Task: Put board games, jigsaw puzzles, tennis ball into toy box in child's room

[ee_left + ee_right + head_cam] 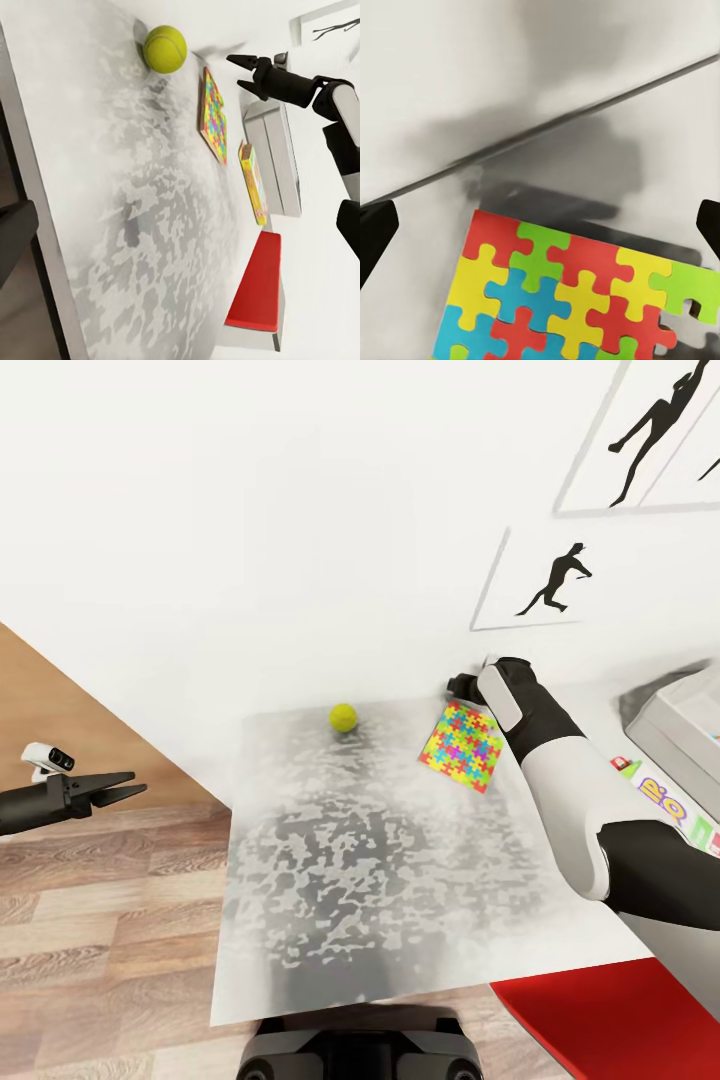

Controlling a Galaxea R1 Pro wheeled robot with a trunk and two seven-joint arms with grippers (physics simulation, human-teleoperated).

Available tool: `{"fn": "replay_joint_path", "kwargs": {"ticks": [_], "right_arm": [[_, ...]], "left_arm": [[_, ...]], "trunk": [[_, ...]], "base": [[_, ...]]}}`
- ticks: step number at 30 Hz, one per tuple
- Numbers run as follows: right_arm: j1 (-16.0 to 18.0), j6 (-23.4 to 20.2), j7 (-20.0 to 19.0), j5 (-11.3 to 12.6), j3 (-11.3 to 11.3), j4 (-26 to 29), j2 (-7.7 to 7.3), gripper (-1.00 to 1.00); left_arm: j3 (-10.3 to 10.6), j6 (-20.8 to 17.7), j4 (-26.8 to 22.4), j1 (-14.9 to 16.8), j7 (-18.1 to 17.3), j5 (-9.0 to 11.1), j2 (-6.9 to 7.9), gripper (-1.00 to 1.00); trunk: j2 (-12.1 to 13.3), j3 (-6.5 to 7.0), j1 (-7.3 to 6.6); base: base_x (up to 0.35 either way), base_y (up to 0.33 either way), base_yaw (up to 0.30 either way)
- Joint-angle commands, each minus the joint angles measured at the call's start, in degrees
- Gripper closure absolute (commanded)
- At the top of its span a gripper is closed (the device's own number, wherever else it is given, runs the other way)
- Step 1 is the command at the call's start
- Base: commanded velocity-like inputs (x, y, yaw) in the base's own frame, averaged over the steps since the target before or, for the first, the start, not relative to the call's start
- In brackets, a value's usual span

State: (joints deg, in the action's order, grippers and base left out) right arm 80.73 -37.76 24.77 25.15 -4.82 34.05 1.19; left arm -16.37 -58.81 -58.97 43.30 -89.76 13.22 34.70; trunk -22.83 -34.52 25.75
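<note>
Multicoloured jigsaw puzzle (pixel 461 745), right pincer (pixel 238 72) open above, box lettering (pixel 662 794) perhaps "io"

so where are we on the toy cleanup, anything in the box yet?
Can't confirm anything boxed: the toy box sits at the frame edge, contents not visible. In hand: nothing gripped; the right gripper is open above the far edge of a jigsaw puzzle. Left: that puzzle, the tennis ball and a board game all lie on the table. Left gripper is open, off the table.

L tool (pixel 128 792): fingers apart, arm low at side | R tool (pixel 238 71): fingers apart, arm extended fwd
</note>
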Motion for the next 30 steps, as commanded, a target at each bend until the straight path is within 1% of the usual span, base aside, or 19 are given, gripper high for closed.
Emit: {"fn": "replay_joint_path", "kwargs": {"ticks": [1, 7, 30], "right_arm": [[0.0, -0.1, 0.5, 0.6, -0.3, 0.0, -0.04, -1.00], [0.0, -0.1, 0.5, 0.6, -0.3, 0.0, -0.04, -1.00], [0.0, 0.0, 0.5, 0.6, -0.3, 0.0, -0.04, -1.00]], "left_arm": [[0.0, -0.6, 0.0, 0.0, -0.2, -0.1, 0.02, -1.00], [0.0, -0.6, 0.0, 0.0, -0.2, 0.0, 0.10, -1.00], [0.0, -0.6, 0.0, 0.0, -0.2, -0.1, 0.11, -1.00]], "trunk": [[-0.1, -0.09, 0.03], [-0.1, -0.46, 0.03], [-0.1, -2.58, 0.03]], "base": [[0.000, 0.000, 0.000], [0.000, 0.000, 0.000], [0.000, 0.000, 0.000]]}}
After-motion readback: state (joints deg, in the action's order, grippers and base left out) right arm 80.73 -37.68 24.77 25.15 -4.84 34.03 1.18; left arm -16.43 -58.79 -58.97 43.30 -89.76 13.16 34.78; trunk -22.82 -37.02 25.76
